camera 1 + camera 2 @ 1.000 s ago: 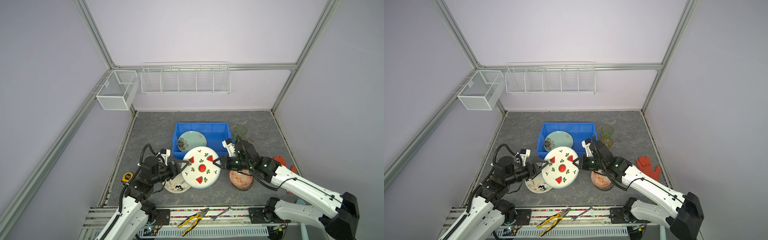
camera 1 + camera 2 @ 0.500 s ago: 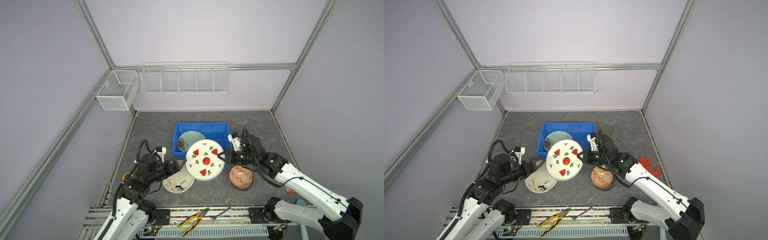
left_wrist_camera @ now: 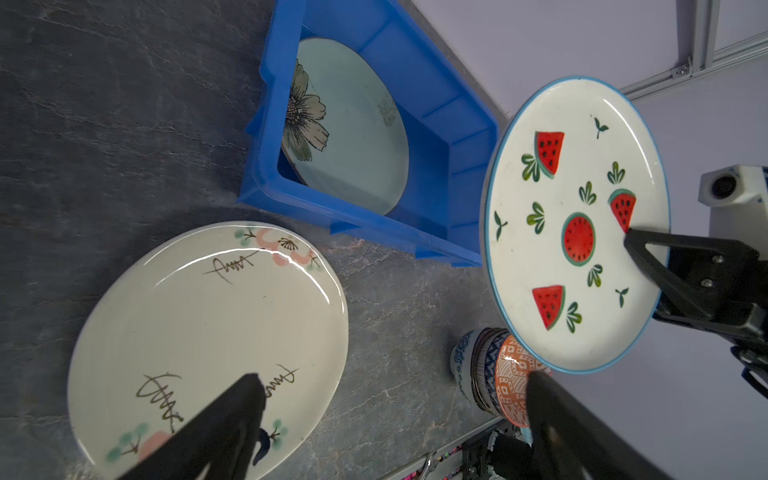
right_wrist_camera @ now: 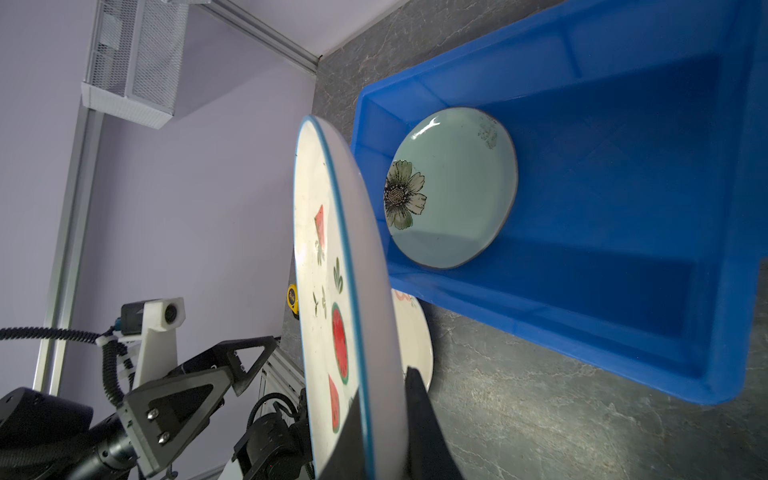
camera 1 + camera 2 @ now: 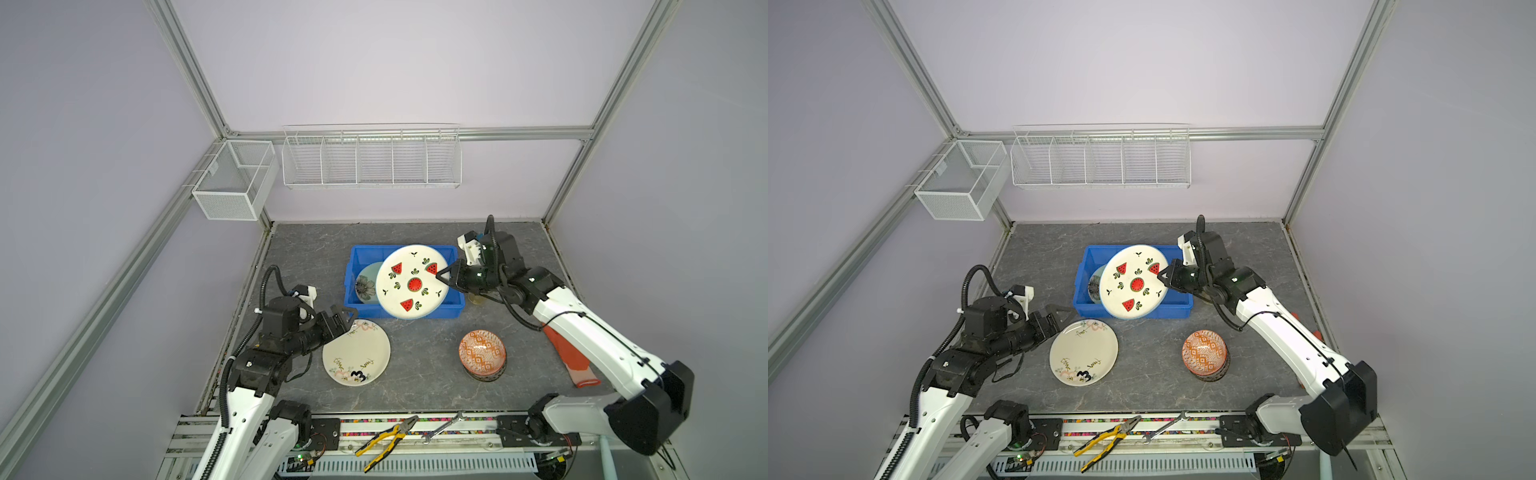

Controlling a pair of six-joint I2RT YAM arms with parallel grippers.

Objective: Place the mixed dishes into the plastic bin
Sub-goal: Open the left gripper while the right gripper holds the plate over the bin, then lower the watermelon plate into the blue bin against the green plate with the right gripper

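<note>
The right pincer is clamped narrow on the rim of the watermelon plate, gripping only its right edge. The plate hangs steeply tilted in the air at the centre of both top views. It overlaps the blue bin, and its lower edge shows across the bin's near wall. The right wrist view shows it almost edge-on, with the bin open beyond it. A pale green plate already lies in the left end of the bin.

The left pincer stands wide and empty at the lower left, over the upper left edge of the cream floral plate, which lies flat on the bench. It is well clear of that plate. A stack of bowls with the orange bowl on top waits at the lower right.

Risks from here, as I judge them:

1. The plate is held at 1 point on its rim, so it may pivot or slip out under its own weight.
2. If it comes down before it clears the near wall, its lower edge could catch there, shoving the bin or wrenching the grip.
3. The free floor looks narrower than the plate, so it will likely land partly on the green plate. Letting go from height could chip both.
</note>
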